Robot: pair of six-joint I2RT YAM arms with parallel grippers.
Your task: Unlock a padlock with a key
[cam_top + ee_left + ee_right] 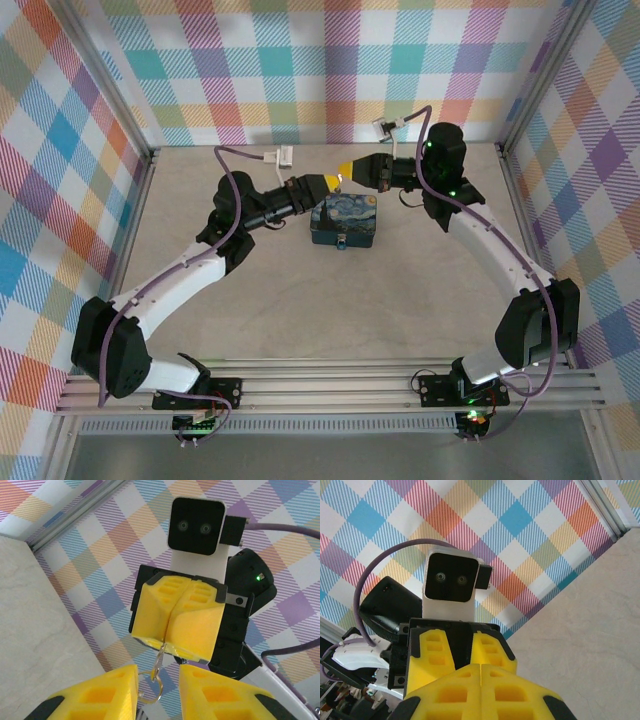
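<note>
The right pincer (170,630) is squeezed shut on the thin key (160,661) — the key's long side points straight at the left pincer (157,696), which is open around its ring end. The padlock (341,243) hangs lower down, on the front of the painted box (345,218).

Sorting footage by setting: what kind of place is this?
Probably a robot test cell in a lab: plaid fabric walls enclose a table, and a left arm and right arm are bolted to aluminium rails at its near edge.
</note>
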